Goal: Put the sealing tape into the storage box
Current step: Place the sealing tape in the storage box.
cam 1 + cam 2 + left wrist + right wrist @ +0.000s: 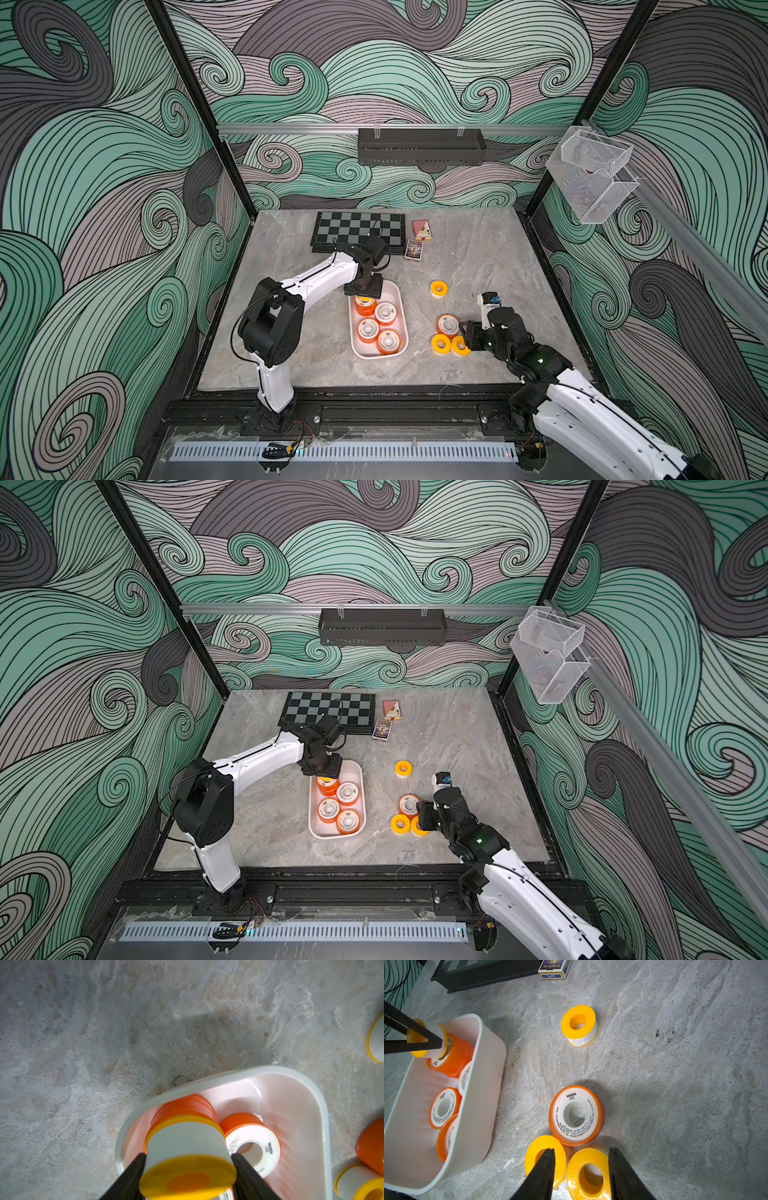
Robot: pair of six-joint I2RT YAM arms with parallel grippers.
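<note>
Starting at the near edge, a black rail frame (374, 409) carries both arm bases (276, 411); beyond it lies the desk (478, 257), a grey slab veined like marble. Walls (104, 166) printed with teal, grey and mauve wave swirls close it in on three sides.

Nearest on the desk, the right end effector (580, 1148) hangs spread and empty over two yellow rings (588, 1172) lying side by side, with one orange spool (576, 1114) flat just behind them. Left of these sits the storage box (483, 1084), showing four orange spools (368, 329) from above; the farthest looks tall enough to be two stacked, though I cannot tell. On it rests a third yellow ring (185, 1140), being let go by the left end effector (188, 1154). A fourth yellow ring (438, 288) lies alone farther back. Behind it come two card packs (414, 250) and one chessboard (353, 228), then one black shelf (419, 149) on the back wall and two clear mesh baskets (594, 174) on the right-hand rail.
</note>
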